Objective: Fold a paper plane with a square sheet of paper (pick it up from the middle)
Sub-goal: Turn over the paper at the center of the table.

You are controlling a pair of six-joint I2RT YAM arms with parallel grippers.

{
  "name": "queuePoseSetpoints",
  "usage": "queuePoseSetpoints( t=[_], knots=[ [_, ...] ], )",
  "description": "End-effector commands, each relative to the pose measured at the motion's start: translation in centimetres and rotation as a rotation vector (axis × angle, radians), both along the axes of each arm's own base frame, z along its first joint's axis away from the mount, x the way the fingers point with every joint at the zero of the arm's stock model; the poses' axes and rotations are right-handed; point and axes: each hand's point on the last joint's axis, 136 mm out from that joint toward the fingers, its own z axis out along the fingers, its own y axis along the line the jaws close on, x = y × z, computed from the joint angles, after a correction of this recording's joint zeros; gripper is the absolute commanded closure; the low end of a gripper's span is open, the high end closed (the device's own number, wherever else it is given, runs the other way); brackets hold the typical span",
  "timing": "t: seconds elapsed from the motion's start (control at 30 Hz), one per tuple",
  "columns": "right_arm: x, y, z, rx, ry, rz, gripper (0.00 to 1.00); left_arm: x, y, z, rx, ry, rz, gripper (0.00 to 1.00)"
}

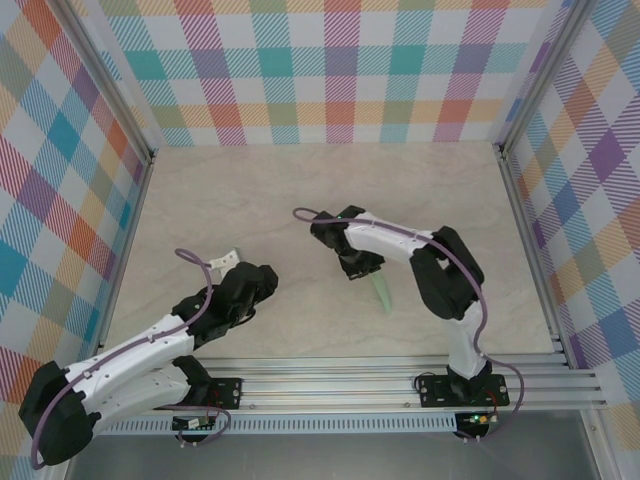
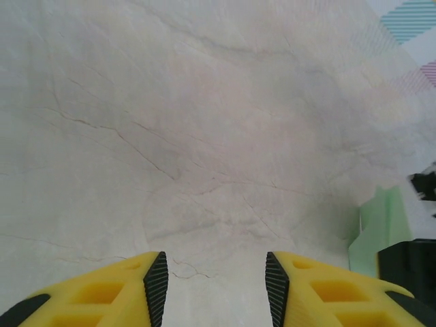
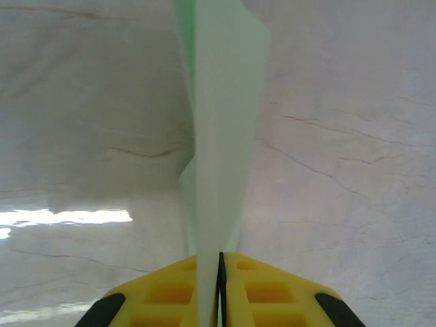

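Note:
The square sheet of paper now has the form of the paper plane [image 3: 221, 136], a narrow pale mint-green dart. My right gripper [image 3: 219, 272] is shut on its rear end, and the folded body runs straight out from the jaws above the table. From above, the paper plane [image 1: 383, 291] sticks out toward the near side from under the right gripper [image 1: 362, 268] at mid-table. My left gripper [image 2: 216, 286] is open with only bare table between its black pads [image 2: 157, 283]. It is raised at the left [image 1: 230, 260], with the paper plane [image 2: 385, 218] off to its right.
The marbled table [image 1: 300, 190] is boxed in by plaid walls [image 1: 330, 70] with metal frame posts [image 1: 530, 230] along the sides. An aluminium rail [image 1: 400, 375] carrying both arm bases runs along the near edge.

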Motion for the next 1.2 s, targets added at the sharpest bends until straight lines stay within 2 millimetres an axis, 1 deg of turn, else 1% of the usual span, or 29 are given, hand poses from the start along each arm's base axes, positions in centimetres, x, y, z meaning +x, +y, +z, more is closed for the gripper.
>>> queuePoseSetpoints(
  t=[0.0, 0.07, 0.13, 0.2, 0.3, 0.37, 0.47, 0.53, 0.57, 0.6, 0.63, 0.7, 0.73, 0.77, 0.8, 0.83, 0.93, 1.03, 1.1, 1.17],
  knots=[
    [-0.8, 2.1, 0.0, -0.058, -0.002, 0.035, 0.88, -0.4, 2.7, -0.6, 0.048, 0.006, 0.096, 0.54],
    [-1.3, 3.8, -0.4, -0.052, 0.002, 0.060, 0.86, -0.5, 2.9, -0.6, 0.047, 0.002, 0.100, 0.54],
    [-1.9, 5.5, -0.9, -0.015, 0.020, 0.080, 0.80, -0.6, 3.0, -0.6, 0.048, 0.003, 0.102, 0.53],
    [-2.5, 6.9, -1.4, 0.034, 0.043, 0.087, 0.74, -0.7, 3.0, -0.8, 0.045, 0.007, 0.104, 0.53],
    [-3.1, 7.9, -1.5, 0.103, 0.073, 0.090, 0.64, -0.6, 2.9, -0.8, 0.039, 0.007, 0.101, 0.53],
    [-3.6, 8.7, -1.1, 0.161, 0.094, 0.110, 0.58, -0.6, 2.8, -0.7, 0.040, 0.008, 0.099, 0.52],
    [-4.1, 9.8, 0.4, 0.268, 0.092, 0.138, 0.46, -0.6, 2.7, -0.8, 0.041, 0.012, 0.090, 0.52],
    [-4.5, 10.4, 2.0, 0.350, 0.078, 0.159, 0.36, -0.6, 2.5, -1.0, 0.039, 0.017, 0.083, 0.52],
    [-4.6, 10.5, 2.9, 0.385, 0.065, 0.168, 0.33, -0.6, 2.2, -1.1, 0.036, 0.020, 0.074, 0.51],
    [-4.8, 10.5, 3.7, 0.418, 0.054, 0.174, 0.26, -0.5, 2.0, -1.1, 0.032, 0.022, 0.067, 0.51],
    [-4.9, 10.4, 4.5, 0.452, 0.042, 0.172, 0.23, -0.5, 1.8, -1.2, 0.027, 0.025, 0.059, 0.51],
    [-5.2, 9.9, 5.5, 0.527, 0.040, 0.164, 0.25, -0.2, 0.9, -1.3, 0.020, 0.027, 0.024, 0.50],
    [-5.1, 9.3, 5.9, 0.562, 0.037, 0.138, 0.26, -0.2, 0.5, -1.5, 0.023, 0.037, 0.004, 0.50],
    [-5.3, 8.7, 6.0, 0.597, 0.047, 0.117, 0.30, -0.2, 0.2, -1.7, 0.029, 0.050, -0.012, 0.49],
    [-5.3, 8.2, 6.1, 0.653, 0.060, 0.097, 0.37, 0.2, -0.7, -1.3, 0.010, 0.037, -0.037, 0.49],
    [-5.5, 7.7, 6.1, 0.706, 0.077, 0.079, 0.47, 0.3, -1.3, -1.4, 0.007, 0.045, -0.062, 0.50],
    [-6.3, 6.5, 5.6, 0.841, 0.137, 0.035, 0.65, 0.6, -3.3, -2.3, 0.006, 0.086, -0.136, 0.50],
    [-6.6, 5.3, 4.4, 0.883, 0.182, -0.016, 0.78, 1.0, -5.7, -3.1, -0.009, 0.125, -0.224, 0.51],
    [-6.7, 4.7, 3.5, 0.901, 0.209, -0.045, 0.82, 1.1, -7.1, -3.7, -0.030, 0.151, -0.271, 0.52],
    [-6.7, 4.8, 3.0, 0.922, 0.231, -0.057, 0.84, 1.1, -8.3, -4.4, -0.056, 0.176, -0.303, 0.53]
  ],
)
